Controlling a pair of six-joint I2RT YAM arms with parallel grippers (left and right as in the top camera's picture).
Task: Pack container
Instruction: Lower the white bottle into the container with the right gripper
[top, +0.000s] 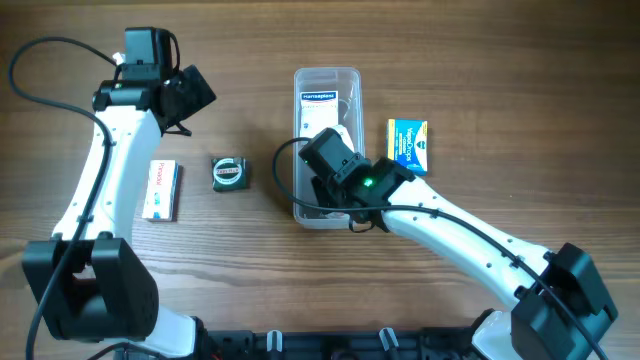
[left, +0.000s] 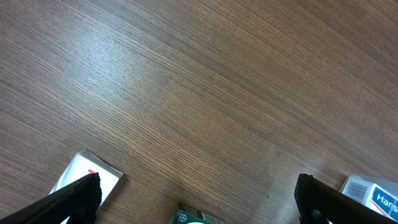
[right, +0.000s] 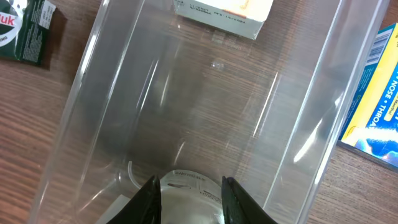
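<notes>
The clear plastic container (top: 326, 73) stands upright in the middle of the table, and a white box (top: 320, 105) lies in its far end. My right gripper (top: 328, 152) reaches down inside the container. In the right wrist view the right gripper (right: 188, 194) is shut on a whitish see-through packet (right: 189, 186), low between the container's walls (right: 87, 112), with the white box (right: 224, 12) ahead. My left gripper (top: 186, 98) is open and empty over bare table at the far left. In the left wrist view the left gripper (left: 198, 190) has its fingers wide apart.
A blue-and-yellow box (top: 408, 145) lies just right of the container and shows in the right wrist view (right: 373, 106). A dark green box (top: 229, 173) and a white box with red print (top: 160, 189) lie to the left. Both show in the left wrist view (left: 196, 218) (left: 90, 176).
</notes>
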